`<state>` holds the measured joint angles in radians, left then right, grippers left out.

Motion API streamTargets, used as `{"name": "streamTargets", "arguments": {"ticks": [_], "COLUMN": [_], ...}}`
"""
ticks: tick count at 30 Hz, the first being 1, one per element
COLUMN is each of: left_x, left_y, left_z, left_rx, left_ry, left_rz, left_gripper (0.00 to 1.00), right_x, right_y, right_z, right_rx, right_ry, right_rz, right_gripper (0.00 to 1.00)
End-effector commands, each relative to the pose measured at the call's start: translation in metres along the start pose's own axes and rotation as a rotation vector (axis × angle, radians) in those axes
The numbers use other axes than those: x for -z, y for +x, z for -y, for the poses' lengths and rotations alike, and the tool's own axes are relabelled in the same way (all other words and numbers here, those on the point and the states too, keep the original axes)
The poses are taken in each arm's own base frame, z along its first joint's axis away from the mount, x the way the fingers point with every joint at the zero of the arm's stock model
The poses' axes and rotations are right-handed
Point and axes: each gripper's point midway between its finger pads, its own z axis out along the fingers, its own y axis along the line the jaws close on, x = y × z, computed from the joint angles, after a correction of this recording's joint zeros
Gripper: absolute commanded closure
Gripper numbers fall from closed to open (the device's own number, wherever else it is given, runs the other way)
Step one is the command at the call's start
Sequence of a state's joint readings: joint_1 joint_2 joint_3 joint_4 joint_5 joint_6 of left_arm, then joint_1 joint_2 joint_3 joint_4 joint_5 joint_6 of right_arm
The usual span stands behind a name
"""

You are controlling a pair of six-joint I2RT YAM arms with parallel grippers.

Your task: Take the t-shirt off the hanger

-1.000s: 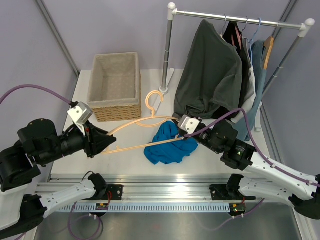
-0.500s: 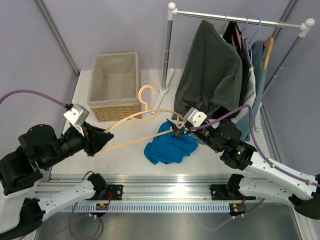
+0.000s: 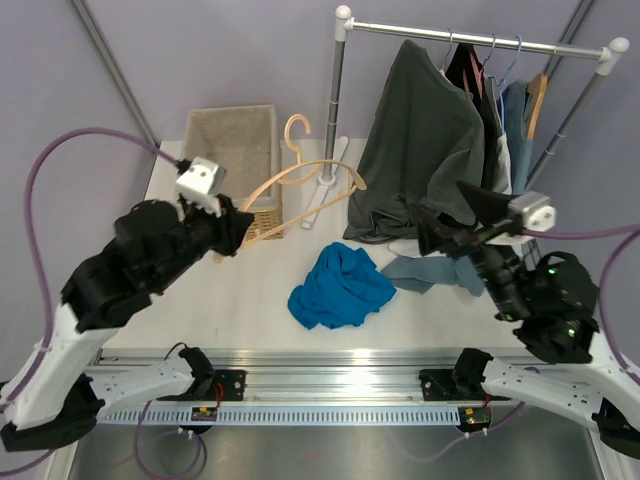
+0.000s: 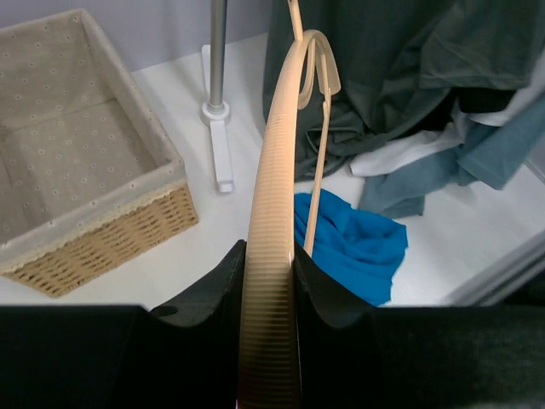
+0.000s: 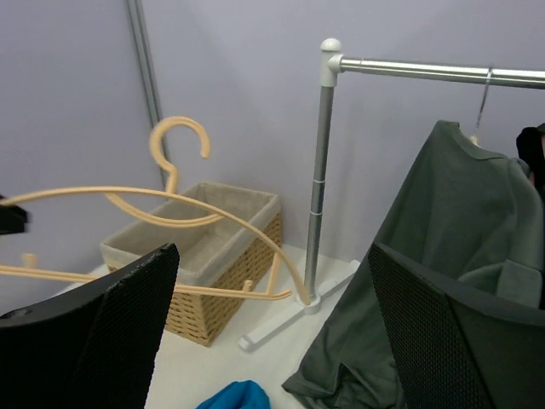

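The blue t-shirt [image 3: 340, 288] lies crumpled on the white table, off the hanger; it also shows as the blue t-shirt [image 4: 358, 243] below the hanger's bar and the blue t-shirt [image 5: 238, 396] at the bottom edge. My left gripper [image 3: 235, 228] is shut on one arm of the peach plastic hanger [image 3: 300, 175], holding it up in the air beside the basket. In the left wrist view the hanger [image 4: 277, 213] runs straight out between the jaws of the left gripper [image 4: 269, 281]. My right gripper [image 3: 450, 215] hangs raised and open with nothing in it; the right gripper [image 5: 268, 281] faces the hanger [image 5: 170, 200].
A wicker basket [image 3: 228, 150] with cloth lining stands at the back left. A metal clothes rack [image 3: 335, 100] at the back right carries a dark grey shirt [image 3: 420, 150] and other garments. A grey-blue garment [image 3: 430, 272] trails onto the table right of the t-shirt.
The left arm moved the hanger back toward the basket, clear of the t-shirt. The right gripper let go of the hanger, opened wide and rose to the right.
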<state>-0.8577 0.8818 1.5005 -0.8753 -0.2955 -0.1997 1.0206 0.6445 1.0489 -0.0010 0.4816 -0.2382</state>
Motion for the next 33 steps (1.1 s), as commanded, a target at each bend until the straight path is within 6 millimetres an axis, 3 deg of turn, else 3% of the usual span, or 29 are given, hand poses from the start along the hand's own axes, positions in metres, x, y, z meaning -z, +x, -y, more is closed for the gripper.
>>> {"name": "streamTargets", "arguments": {"ticks": [1,2,4,5,9,11,12,14,15,17,18,20,22,27,33], "left_x": [-0.032,-0.049,-0.060,-0.074,-0.100,-0.108,-0.126,-0.137,-0.157,-0.166,-0.181,-0.184,-0.193,-0.193,-0.203], "left_y": [-0.052,-0.054,-0.068,-0.071,-0.093,-0.106,-0.101,-0.113,-0.106,-0.119,-0.113,-0.130,-0.135,-0.160,-0.165], "left_z": [0.003,0.008,0.010,0.012,0.025,0.033,0.036,0.037,0.040,0.039,0.039,0.038,0.037,0.040,0.036], "left_rx": [0.016,0.002,0.004,-0.012,-0.039,-0.055,-0.065,-0.076,-0.092,-0.101,-0.137,-0.151,-0.169,-0.160,-0.202], "left_ry": [-0.062,-0.067,-0.085,-0.100,-0.080,-0.057,-0.068,-0.095,-0.108,-0.143,-0.159,-0.190,-0.208,-0.214,-0.257], "left_rz": [0.150,0.142,0.166,0.167,0.224,0.260,0.234,0.246,0.218,0.242,0.222,0.266,0.285,0.370,0.398], "left_gripper": [1.00,1.00,1.00,1.00,1.00,1.00,1.00,1.00,1.00,1.00,1.00,1.00,1.00,1.00,1.00], "right_x": [0.025,0.031,0.046,0.052,0.076,0.082,0.085,0.086,0.086,0.089,0.092,0.099,0.103,0.112,0.114], "right_y": [-0.004,-0.009,-0.007,-0.007,0.011,0.029,0.033,0.043,0.044,0.042,0.038,0.033,0.031,0.023,0.023], "right_z": [0.010,0.006,0.000,-0.008,-0.025,-0.034,-0.034,-0.033,-0.031,-0.032,-0.032,-0.029,-0.027,-0.025,-0.028], "right_rx": [-0.124,-0.153,-0.236,-0.264,-0.362,-0.373,-0.377,-0.369,-0.377,-0.392,-0.405,-0.413,-0.426,-0.452,-0.455], "right_ry": [0.006,-0.032,-0.081,-0.132,-0.230,-0.267,-0.274,-0.261,-0.251,-0.262,-0.268,-0.277,-0.281,-0.301,-0.323], "right_rz": [-0.053,-0.051,-0.081,-0.091,-0.172,-0.213,-0.215,-0.215,-0.214,-0.213,-0.203,-0.187,-0.172,-0.123,-0.124], "right_gripper": [0.01,0.00,0.00,0.01,0.01,0.01,0.00,0.00,0.01,0.01,0.01,0.01,0.00,0.01,0.01]}}
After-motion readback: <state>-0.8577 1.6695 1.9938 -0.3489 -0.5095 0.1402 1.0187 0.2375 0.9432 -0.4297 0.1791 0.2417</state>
